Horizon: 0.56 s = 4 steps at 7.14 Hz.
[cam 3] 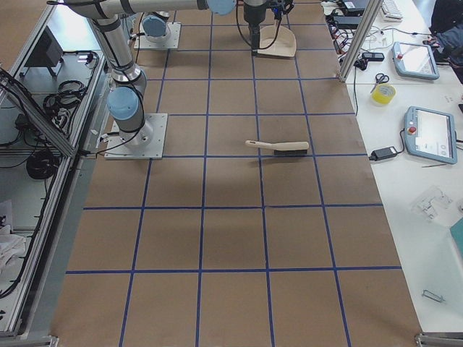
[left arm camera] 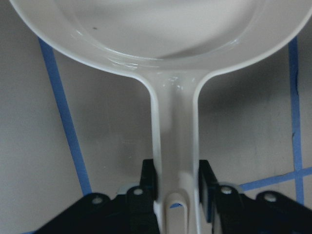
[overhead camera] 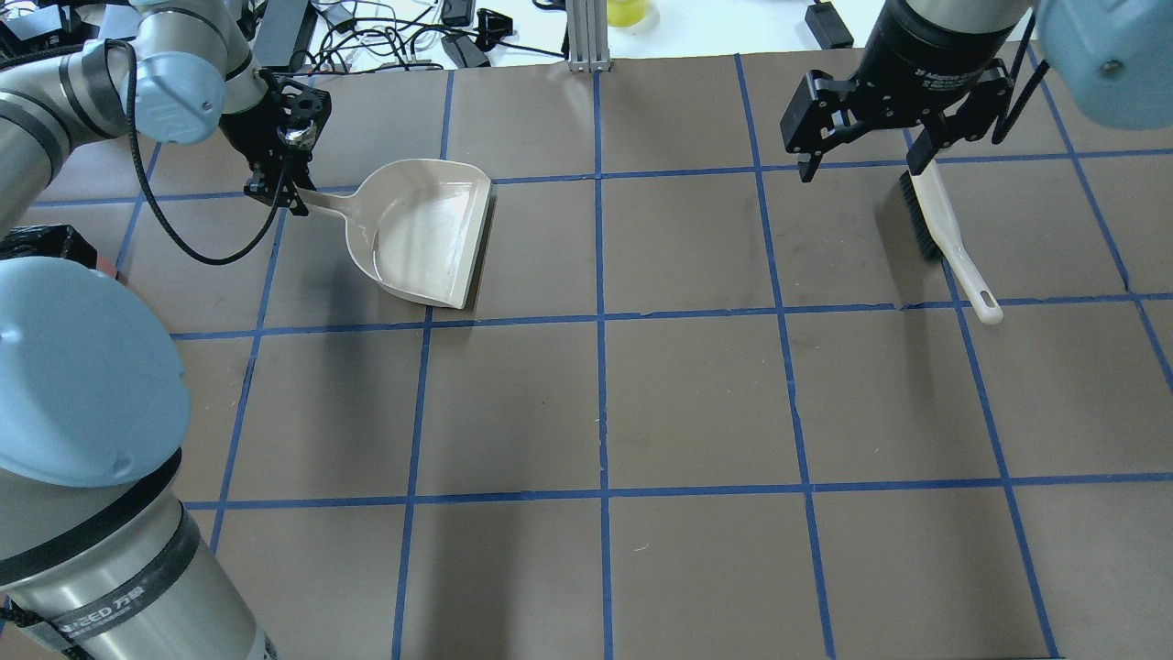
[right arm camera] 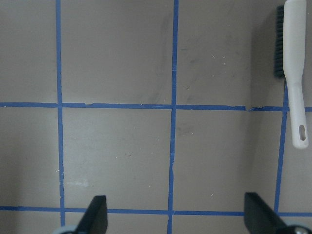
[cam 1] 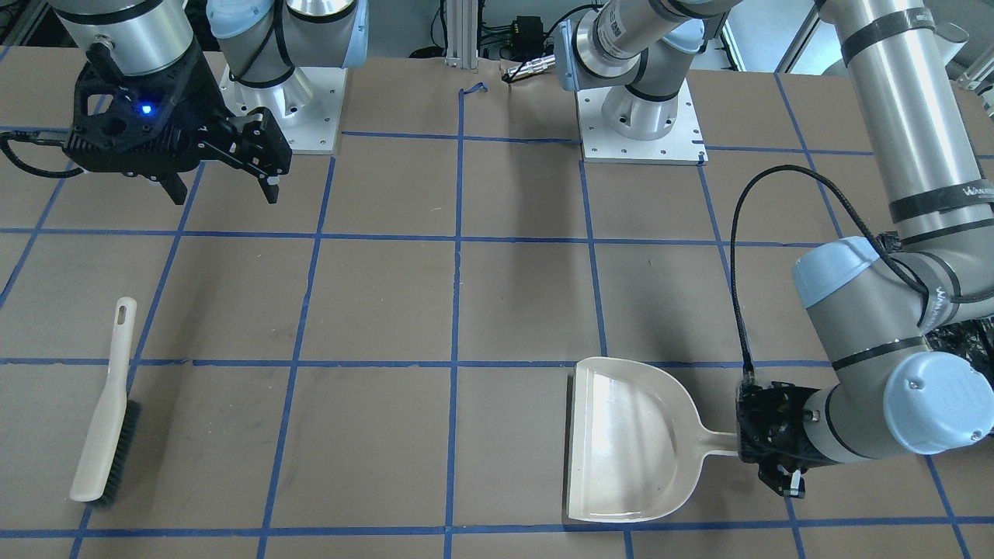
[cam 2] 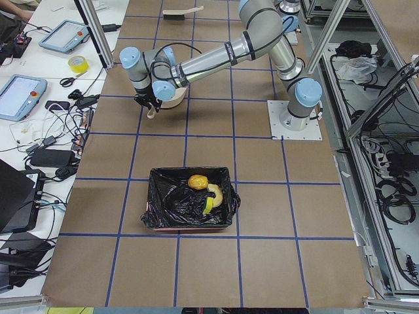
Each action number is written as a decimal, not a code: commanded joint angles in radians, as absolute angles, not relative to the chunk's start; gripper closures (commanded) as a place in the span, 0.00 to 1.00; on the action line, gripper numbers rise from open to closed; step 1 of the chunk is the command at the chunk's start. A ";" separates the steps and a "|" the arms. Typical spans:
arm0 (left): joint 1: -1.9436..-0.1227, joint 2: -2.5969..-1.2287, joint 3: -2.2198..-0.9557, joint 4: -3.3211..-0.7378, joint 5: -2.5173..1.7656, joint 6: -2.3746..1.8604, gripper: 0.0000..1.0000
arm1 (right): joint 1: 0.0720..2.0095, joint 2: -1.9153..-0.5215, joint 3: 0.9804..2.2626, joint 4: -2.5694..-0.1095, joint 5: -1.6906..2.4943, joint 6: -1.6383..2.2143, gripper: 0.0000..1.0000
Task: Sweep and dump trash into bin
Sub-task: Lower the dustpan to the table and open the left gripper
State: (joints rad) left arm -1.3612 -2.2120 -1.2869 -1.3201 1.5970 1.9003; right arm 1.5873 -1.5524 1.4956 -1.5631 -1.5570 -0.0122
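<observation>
Closest to me, the bin (cam 2: 154, 204) has the trash (cam 2: 198, 181) sitting in its black bag. Past that, the left gripper (left arm camera: 176, 179) is pinching the dustpan (overhead camera: 422, 229) by its handle, pan tilted with its handle end off the table. Way over, the right gripper (right arm camera: 175, 207) hangs with fingers spread wide near the brush (overhead camera: 944, 234).

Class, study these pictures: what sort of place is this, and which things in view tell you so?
Probably a robotics lab workcell: two robot arms bolted to a table gridded with blue tape, plus teach pendants and loose cables on a side bench.
</observation>
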 commanded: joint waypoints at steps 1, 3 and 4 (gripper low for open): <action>-1.376 -2.209 -1.298 -1.321 1.597 1.864 1.00 | 1.588 -1.552 1.496 -1.563 -1.555 -0.012 0.00; -1.376 -2.209 -1.299 -1.322 1.597 1.861 1.00 | 1.588 -1.552 1.496 -1.565 -1.555 -0.011 0.00; -1.376 -2.207 -1.304 -1.322 1.597 1.859 0.76 | 1.586 -1.552 1.496 -1.565 -1.555 -0.011 0.00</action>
